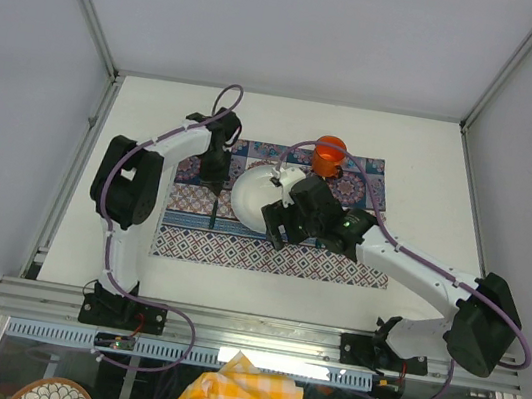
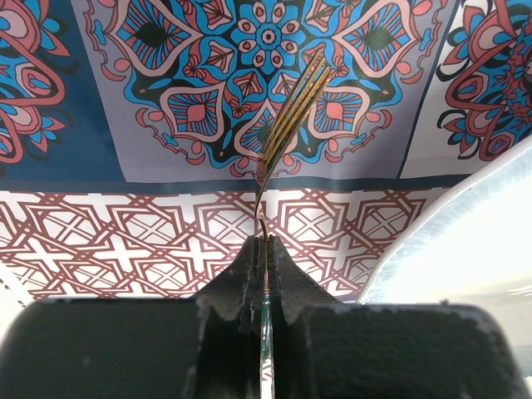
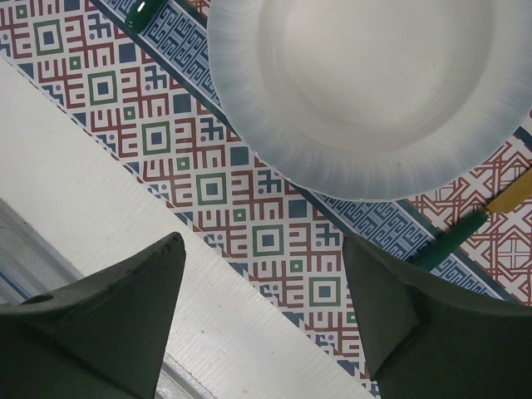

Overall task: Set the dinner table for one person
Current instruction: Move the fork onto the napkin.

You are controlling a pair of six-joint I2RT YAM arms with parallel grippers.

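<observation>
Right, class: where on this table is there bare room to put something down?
Free: the table strip between cloth and far rail, and the corner right of the cloth. Crowded: around the plate, with fork, cup, left claw and right claw.

We see the left gripper (image 2: 266, 249) pinched tight on a fork (image 2: 293, 104), its thin handle caught between the dark jaws. The fork's gold tines reach away from the gripper, over a blue medallion of the patterned cloth (image 2: 125, 224). Right of the fork curves a white plate (image 2: 465, 249) rim, resting on that cloth.
</observation>
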